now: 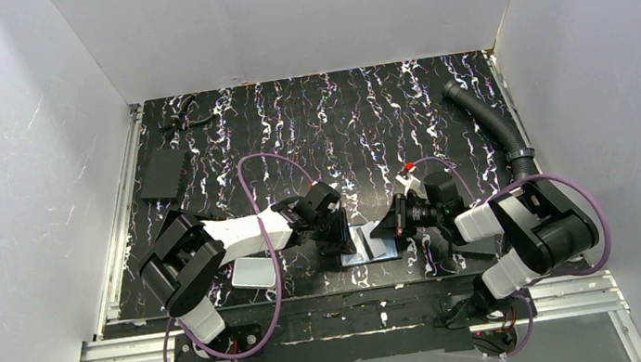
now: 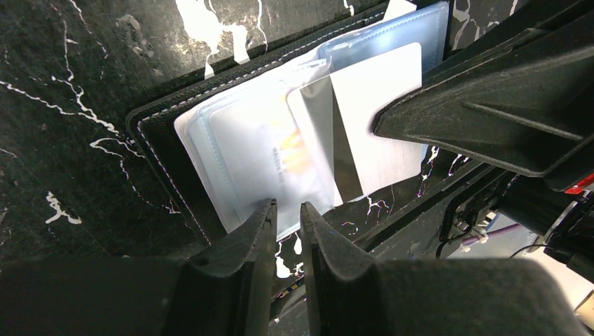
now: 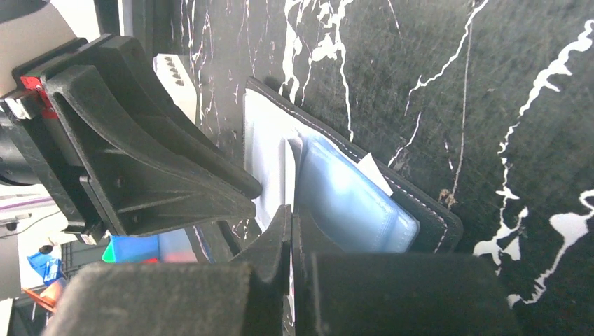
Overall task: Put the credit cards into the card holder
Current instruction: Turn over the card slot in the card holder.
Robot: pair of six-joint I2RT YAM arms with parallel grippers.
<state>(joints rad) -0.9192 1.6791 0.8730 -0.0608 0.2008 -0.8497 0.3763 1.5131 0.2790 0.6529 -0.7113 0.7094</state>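
Observation:
The black card holder [image 1: 373, 251] lies open on the table between my two grippers, its bluish clear pockets [image 3: 350, 203] fanned out. My right gripper [image 3: 291, 210] is shut on a thin grey credit card [image 2: 378, 140], seen edge-on between its fingers. The card is tilted, with its far end at the mouth of a clear pocket. Another card with orange print [image 2: 284, 157] sits inside a pocket. My left gripper [image 2: 287, 208] has its jaws a narrow gap apart, tips at the near edge of the clear pockets. Whether they touch them I cannot tell.
A white rounded slab [image 1: 254, 272] lies by the left arm near the front edge. A flat black plate [image 1: 163, 174] and a dark tool [image 1: 182, 120] sit at the back left. A black corrugated hose [image 1: 488, 117] curves along the back right. White walls enclose the table.

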